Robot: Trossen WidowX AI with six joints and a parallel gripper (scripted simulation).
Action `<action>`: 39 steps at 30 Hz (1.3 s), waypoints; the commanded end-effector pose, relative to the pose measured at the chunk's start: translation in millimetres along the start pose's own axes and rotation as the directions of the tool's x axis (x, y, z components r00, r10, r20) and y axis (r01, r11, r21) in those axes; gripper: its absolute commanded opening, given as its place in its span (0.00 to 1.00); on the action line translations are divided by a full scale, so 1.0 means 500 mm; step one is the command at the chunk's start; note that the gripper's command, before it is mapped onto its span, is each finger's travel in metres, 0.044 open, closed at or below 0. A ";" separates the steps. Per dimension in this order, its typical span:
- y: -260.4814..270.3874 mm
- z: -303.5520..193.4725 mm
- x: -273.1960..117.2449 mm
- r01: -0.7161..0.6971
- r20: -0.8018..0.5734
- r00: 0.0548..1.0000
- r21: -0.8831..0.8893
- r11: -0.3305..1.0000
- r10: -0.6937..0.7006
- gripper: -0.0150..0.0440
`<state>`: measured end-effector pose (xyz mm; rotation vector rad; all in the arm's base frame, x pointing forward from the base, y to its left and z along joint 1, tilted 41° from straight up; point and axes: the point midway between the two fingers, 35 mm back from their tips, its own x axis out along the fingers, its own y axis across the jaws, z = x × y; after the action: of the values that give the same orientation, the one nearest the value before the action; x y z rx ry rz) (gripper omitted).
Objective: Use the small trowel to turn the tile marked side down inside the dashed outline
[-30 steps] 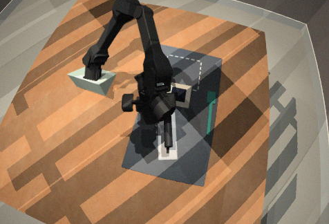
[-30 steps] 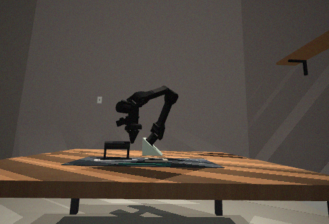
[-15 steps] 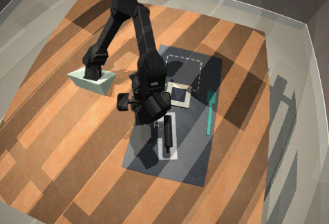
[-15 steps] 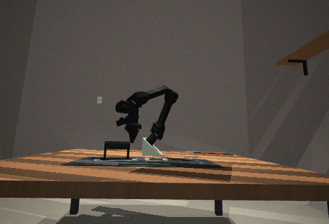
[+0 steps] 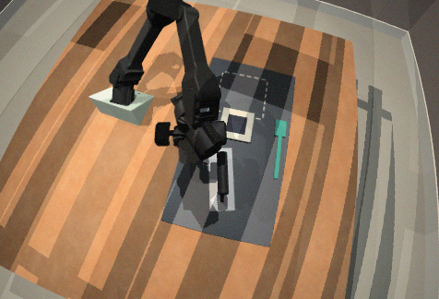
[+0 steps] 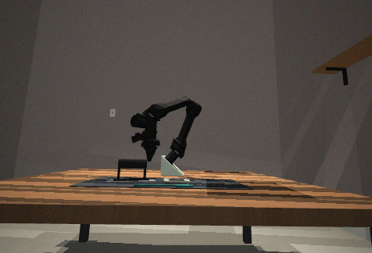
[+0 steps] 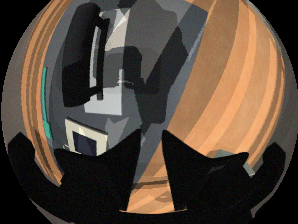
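The cream tile lies flat (dark square up) at the dashed outline's edge. The black-handled trowel rests blade-down on the mat.

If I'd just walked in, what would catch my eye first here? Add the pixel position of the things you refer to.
Probably the big black arm [image 5: 191,47] [image 6: 172,108], arching from its pale green base [image 5: 138,111] [image 6: 169,167] over a striped wooden table, its jaws hanging above the surface with nothing between them. Next, the bright teal tool [image 5: 278,153] [image 6: 164,185] [image 7: 45,102] along one side of the dark mat, then the cream-bordered tile [image 5: 249,131] [image 7: 101,141] just outside the dashed outline [image 5: 266,90].

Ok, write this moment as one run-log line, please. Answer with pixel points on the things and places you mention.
gripper [image 5: 206,172] [image 6: 149,160] [image 7: 150,133]: partly open, empty | trowel [image 5: 278,153] [image 6: 163,185] [image 7: 45,102]: on mat | tile [image 5: 250,127] [image 7: 103,142]: marked side up, outside outline
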<state>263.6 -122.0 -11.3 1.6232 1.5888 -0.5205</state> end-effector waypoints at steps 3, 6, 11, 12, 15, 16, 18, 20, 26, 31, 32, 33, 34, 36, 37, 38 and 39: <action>0.000 0.000 0.000 0.000 0.000 1.000 0.000 1.000 0.000 0.33; 0.000 0.000 0.000 0.000 0.000 1.000 0.000 1.000 0.000 0.25; 0.000 0.000 0.000 0.000 0.000 1.000 0.000 1.000 0.000 0.25; 0.000 0.000 0.000 0.000 0.000 1.000 0.000 1.000 0.000 0.25; 0.000 0.000 0.000 0.000 0.000 1.000 0.000 1.000 0.000 0.25; 0.000 0.000 0.000 0.000 0.000 1.000 0.000 1.000 0.000 0.25; 0.000 0.000 0.000 0.000 0.000 1.000 0.000 1.000 0.000 0.25; 0.000 0.000 0.000 0.000 0.000 1.000 0.000 1.000 0.000 0.30; 0.009 0.008 -0.004 0.000 0.000 1.000 0.000 1.000 0.000 0.56; 0.071 0.067 -0.030 0.000 0.004 1.000 0.000 1.000 0.000 0.71; 0.083 0.079 -0.035 -0.001 0.005 1.000 0.001 1.000 0.001 0.71; 0.095 0.090 -0.039 -0.001 0.005 1.000 0.001 1.000 0.001 0.71; 0.106 0.101 -0.043 -0.001 0.006 1.000 0.001 1.000 0.001 0.71; 0.128 0.122 -0.050 -0.001 0.007 1.000 0.001 1.000 0.001 0.71; 0.138 0.132 -0.053 -0.001 0.008 1.000 0.001 1.000 0.001 0.71; 0.148 0.142 -0.055 -0.001 0.009 1.000 0.001 1.000 0.001 0.71; 0.158 0.152 -0.058 -0.001 0.009 1.000 0.002 1.000 0.001 0.71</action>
<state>335.8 -180.3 -12.4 1.6170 1.5766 -0.5274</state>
